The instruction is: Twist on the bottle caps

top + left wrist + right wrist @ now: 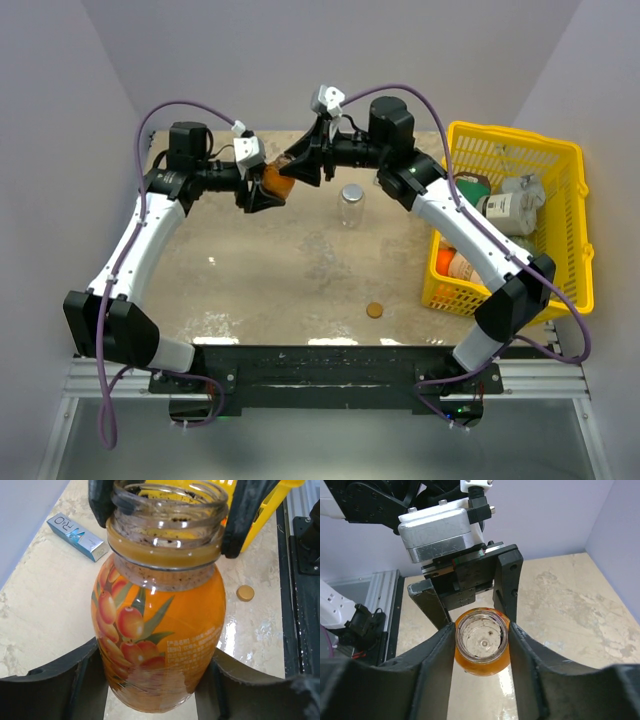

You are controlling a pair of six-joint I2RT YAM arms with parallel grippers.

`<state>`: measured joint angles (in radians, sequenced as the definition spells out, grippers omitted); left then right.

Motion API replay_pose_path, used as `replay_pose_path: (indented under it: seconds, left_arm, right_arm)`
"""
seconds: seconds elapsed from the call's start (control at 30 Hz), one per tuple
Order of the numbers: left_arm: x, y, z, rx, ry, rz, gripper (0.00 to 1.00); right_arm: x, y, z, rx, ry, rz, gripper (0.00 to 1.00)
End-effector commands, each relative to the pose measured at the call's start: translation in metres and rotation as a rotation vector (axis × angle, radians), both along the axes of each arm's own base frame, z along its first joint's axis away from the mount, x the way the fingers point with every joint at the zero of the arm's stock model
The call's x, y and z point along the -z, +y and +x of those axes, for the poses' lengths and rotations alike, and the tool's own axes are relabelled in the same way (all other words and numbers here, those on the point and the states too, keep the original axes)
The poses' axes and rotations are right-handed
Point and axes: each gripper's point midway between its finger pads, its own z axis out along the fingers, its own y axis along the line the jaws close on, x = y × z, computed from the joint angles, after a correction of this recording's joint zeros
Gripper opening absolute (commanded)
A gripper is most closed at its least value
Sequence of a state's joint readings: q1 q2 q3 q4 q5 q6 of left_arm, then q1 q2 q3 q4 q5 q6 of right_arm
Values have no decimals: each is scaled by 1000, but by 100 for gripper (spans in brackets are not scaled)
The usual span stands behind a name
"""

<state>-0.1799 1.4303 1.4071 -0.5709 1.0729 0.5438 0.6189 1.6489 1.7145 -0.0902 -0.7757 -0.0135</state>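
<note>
The orange bottle (278, 183) is held in the air at the back of the table, tilted, with its mouth open and no cap on it. My left gripper (260, 192) is shut on its lower body (165, 615). My right gripper (303, 165) is opening at its neck; its fingers (437, 655) are on both sides of the rim (482, 639). The brownish-orange cap (375, 310) lies on the table near the front, also in the left wrist view (245, 593). The clear bottle (351, 205) stands upright to the right. The silver-grey cap is on the clear bottle.
A yellow basket (565, 160) with bigger containers stands at the right edge of the table. A grey rectangular bar (77, 536) lies on the table beyond the bottle in the left wrist view. Purple walls close off the back and sides.
</note>
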Motion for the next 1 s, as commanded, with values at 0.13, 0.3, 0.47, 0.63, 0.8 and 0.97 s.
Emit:
replay_pose_path:
  seconds: [0.13,0.3,0.47,0.63,0.8,0.97]
  left_arm:
    - [39,12,-5,-67,28,83,0]
    - [63,27,0,-194,29,131,0]
    - [69,36,7,-288,37,136,0]
    - [71,37,5,-294,46,137,0]
    - [71,38,8,-306,46,139,0]
    - [71,38,8,-311,50,137,0]
  right_arm:
    - [18,-77,32,248,-106,-224,67]
    - [144,-141,-4,57,-234,-754,66]
    - [235,-196,-42,-215,-237,-1094,69]
    - [283,-217,-71,-485,-372,-1168,68]
    - [315,-211,-89,-671,-589,-1162,68]
    - [326,-183,-108,-766,-651,-1096,66]
